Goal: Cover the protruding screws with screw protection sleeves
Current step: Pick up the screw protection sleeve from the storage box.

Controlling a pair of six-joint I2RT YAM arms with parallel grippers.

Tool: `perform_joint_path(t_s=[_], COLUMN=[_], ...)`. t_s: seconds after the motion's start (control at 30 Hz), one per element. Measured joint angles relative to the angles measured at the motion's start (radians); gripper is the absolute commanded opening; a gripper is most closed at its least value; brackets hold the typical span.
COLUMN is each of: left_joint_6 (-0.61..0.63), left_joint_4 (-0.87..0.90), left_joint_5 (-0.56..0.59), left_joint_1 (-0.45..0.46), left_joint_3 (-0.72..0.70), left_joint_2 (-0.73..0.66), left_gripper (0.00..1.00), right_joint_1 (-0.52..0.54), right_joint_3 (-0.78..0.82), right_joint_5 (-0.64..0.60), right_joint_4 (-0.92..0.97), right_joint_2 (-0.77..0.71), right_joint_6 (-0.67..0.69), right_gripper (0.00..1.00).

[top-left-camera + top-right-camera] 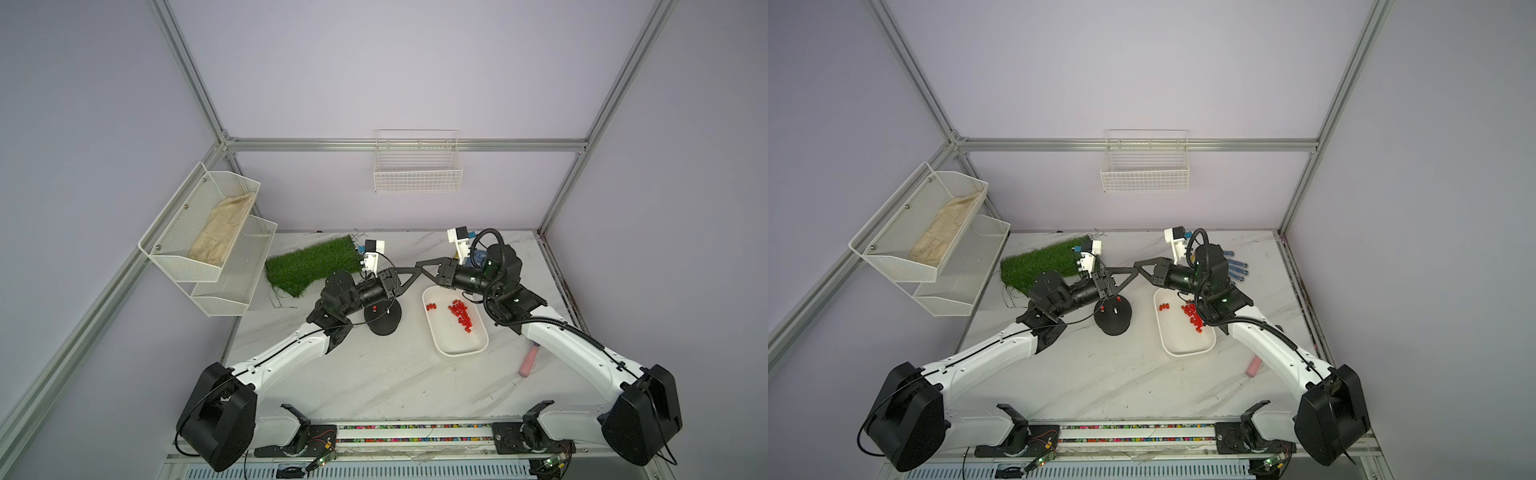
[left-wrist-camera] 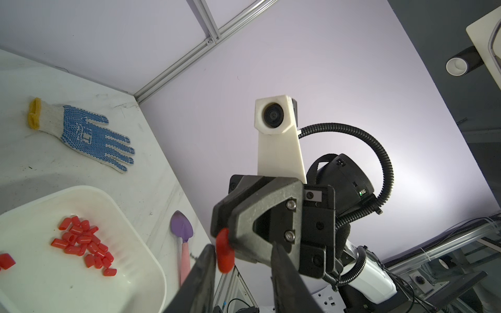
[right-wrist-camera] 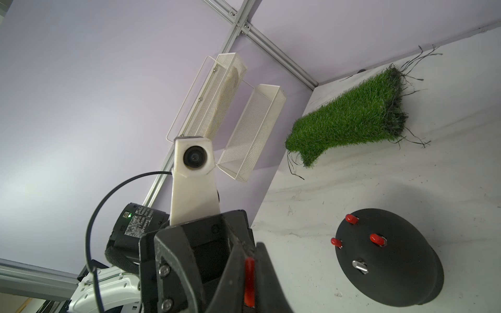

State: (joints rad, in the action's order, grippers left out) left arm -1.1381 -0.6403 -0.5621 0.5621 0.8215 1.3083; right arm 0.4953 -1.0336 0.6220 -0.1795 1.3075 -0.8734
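Above the table, between the black dome base [image 1: 384, 320] and the white tray [image 1: 457, 351], my two grippers meet tip to tip. My right gripper [image 3: 249, 252] is shut on one red sleeve [image 3: 249, 281]. My left gripper [image 2: 242, 248] is open around that same sleeve [image 2: 225, 253], which lies close beside one finger [image 2: 202, 276]. In the right wrist view the base [image 3: 387, 271] shows three screws capped in red [image 3: 377, 239] and one bare silvery screw [image 3: 360, 266]. Several loose red sleeves [image 2: 84, 244] lie in the tray [image 2: 151, 260].
A green grass mat [image 1: 311, 266] lies behind the base. A blue-dotted glove [image 2: 89, 135] and a purple-and-pink spoon [image 2: 184, 244] lie on the table beyond the tray. White mesh shelves [image 1: 208, 232] hang on the left wall, and a wire basket [image 1: 417, 166] on the back wall.
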Motion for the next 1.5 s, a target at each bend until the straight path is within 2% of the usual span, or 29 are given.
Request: perform_joint_path(t_s=[0.3,0.5,0.57,0.83,1.17,1.23,1.37,1.5], left_joint_6=[0.000,0.000,-0.001,-0.002,-0.002,0.000,0.011,0.067], left_joint_4=[0.010,0.014,0.014,0.014,0.023,0.028,0.048,0.143], left_joint_5=[0.002,0.001,0.001,0.001,0.000,-0.001,-0.012,-0.045], left_joint_1=[-0.005,-0.005,-0.005,-0.006,-0.009,-0.011,-0.018,-0.046], left_joint_3=[0.000,0.000,0.000,-0.001,-0.001,-0.001,-0.001,0.001], left_joint_2=[0.000,0.000,0.000,0.000,0.000,-0.001,-0.009,-0.033], left_gripper=[0.20,0.19,0.15,0.14,0.04,0.04,0.02,0.02], right_joint_1=[0.000,0.000,0.000,0.000,0.000,0.000,-0.003,-0.038], right_joint_3=[0.000,0.000,0.000,0.000,0.000,0.000,0.000,-0.004], right_joint_5=[0.002,0.001,0.001,-0.004,-0.005,-0.004,0.000,0.027], right_joint_4=[-0.001,-0.002,-0.002,-0.007,-0.011,-0.011,-0.005,0.036], right_joint_2=[0.000,0.000,0.000,0.000,0.000,0.000,0.000,0.000], right_joint_6=[0.000,-0.001,-0.001,-0.001,-0.002,-0.002,0.002,0.025], right_gripper=[0.12,0.12,0.12,0.12,0.12,0.16,0.29,0.30])
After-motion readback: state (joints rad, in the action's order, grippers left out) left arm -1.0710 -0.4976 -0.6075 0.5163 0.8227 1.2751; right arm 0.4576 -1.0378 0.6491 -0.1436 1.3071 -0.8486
